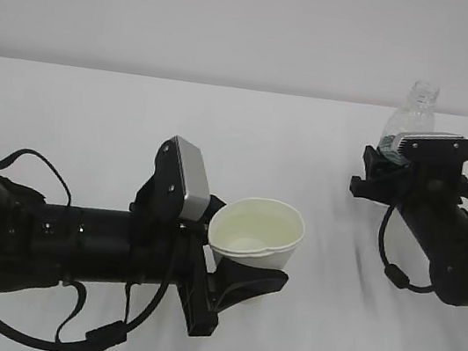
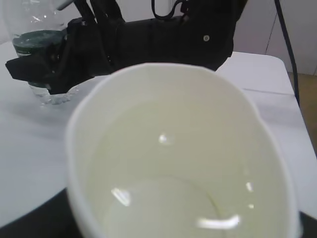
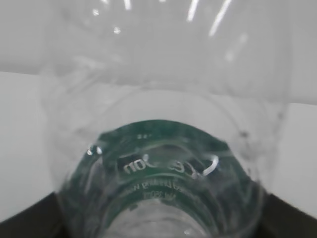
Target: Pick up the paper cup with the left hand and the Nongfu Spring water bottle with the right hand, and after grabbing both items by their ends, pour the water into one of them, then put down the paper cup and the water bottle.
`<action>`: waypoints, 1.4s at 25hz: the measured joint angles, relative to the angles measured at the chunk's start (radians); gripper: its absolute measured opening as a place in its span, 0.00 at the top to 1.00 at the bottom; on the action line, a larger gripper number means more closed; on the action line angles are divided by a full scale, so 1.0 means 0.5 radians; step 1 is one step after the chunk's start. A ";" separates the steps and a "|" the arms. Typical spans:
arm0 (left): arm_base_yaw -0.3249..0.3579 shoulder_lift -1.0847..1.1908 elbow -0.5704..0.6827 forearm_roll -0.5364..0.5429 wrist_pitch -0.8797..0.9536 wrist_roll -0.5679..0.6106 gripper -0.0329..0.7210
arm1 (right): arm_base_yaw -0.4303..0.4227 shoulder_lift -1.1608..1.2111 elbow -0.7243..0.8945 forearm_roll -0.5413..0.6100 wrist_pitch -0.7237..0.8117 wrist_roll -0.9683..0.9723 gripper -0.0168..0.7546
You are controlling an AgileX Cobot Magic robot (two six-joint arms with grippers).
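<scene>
My left gripper (image 1: 246,277) is shut on the lower part of the white paper cup (image 1: 257,229), which leans a little to the right, its mouth up. The cup (image 2: 178,153) fills the left wrist view, and glints low in its cream inside look like clear water (image 2: 168,208). On the right, my right gripper (image 1: 395,156) is shut on the green-labelled lower half of the Nongfu Spring water bottle (image 1: 418,107), which stands upright with no cap. The bottle (image 3: 158,163) fills the right wrist view, with dark fingers (image 3: 25,220) at the bottom corners. The bottle (image 2: 37,44) also shows in the left wrist view.
The white table (image 1: 90,126) runs under both arms, its back edge against a pale wall. The two arms are apart, with bare tabletop (image 1: 330,244) between cup and bottle. A table corner and dark cable (image 2: 290,54) show at right in the left wrist view.
</scene>
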 joint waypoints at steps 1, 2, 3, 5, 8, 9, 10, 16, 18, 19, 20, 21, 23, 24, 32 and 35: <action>0.000 0.000 0.000 0.000 0.000 0.000 0.35 | 0.000 0.015 -0.005 0.000 -0.008 0.000 0.38; 0.000 0.000 0.000 0.000 0.000 0.000 0.35 | 0.000 0.033 -0.010 0.000 -0.016 -0.003 0.38; 0.000 0.000 0.000 0.000 0.000 0.000 0.35 | 0.000 0.046 -0.010 0.000 -0.016 -0.003 0.38; 0.000 0.000 0.000 0.000 0.000 0.000 0.35 | 0.000 0.077 -0.010 -0.009 -0.016 -0.003 0.38; 0.000 0.000 0.000 0.004 0.000 0.000 0.35 | 0.000 0.082 -0.010 -0.048 -0.025 -0.004 0.38; 0.000 0.000 0.000 0.004 0.000 0.000 0.35 | 0.000 0.082 -0.010 -0.062 -0.025 -0.008 0.38; 0.000 0.000 0.000 0.004 0.000 0.000 0.35 | 0.000 0.082 -0.010 -0.067 -0.025 -0.008 0.38; 0.000 0.000 0.000 0.005 0.003 0.000 0.35 | 0.000 0.082 -0.010 -0.075 -0.025 -0.008 0.31; 0.000 0.000 0.000 0.005 0.003 0.000 0.35 | 0.000 0.082 -0.010 -0.075 -0.033 -0.008 0.23; 0.000 0.000 0.000 0.005 0.003 0.000 0.35 | 0.000 0.082 -0.010 -0.075 -0.033 -0.008 0.20; 0.000 0.000 0.000 0.008 0.003 0.000 0.35 | 0.000 0.082 -0.014 -0.075 -0.033 -0.008 0.17; 0.000 0.000 0.000 0.008 0.003 0.000 0.35 | 0.000 0.082 -0.014 -0.075 -0.033 -0.008 0.15; 0.000 0.000 0.000 0.008 0.003 0.000 0.35 | 0.000 0.082 -0.014 -0.075 -0.036 -0.031 0.14; 0.000 0.000 0.000 0.008 0.003 0.000 0.35 | 0.000 0.082 -0.014 -0.075 -0.036 -0.057 0.14; 0.000 0.000 0.000 0.011 0.003 0.000 0.35 | 0.000 -0.037 0.109 -0.075 -0.045 -0.106 0.13; 0.000 0.000 0.000 0.003 0.003 0.000 0.35 | 0.000 -0.091 0.172 -0.075 -0.045 -0.106 0.13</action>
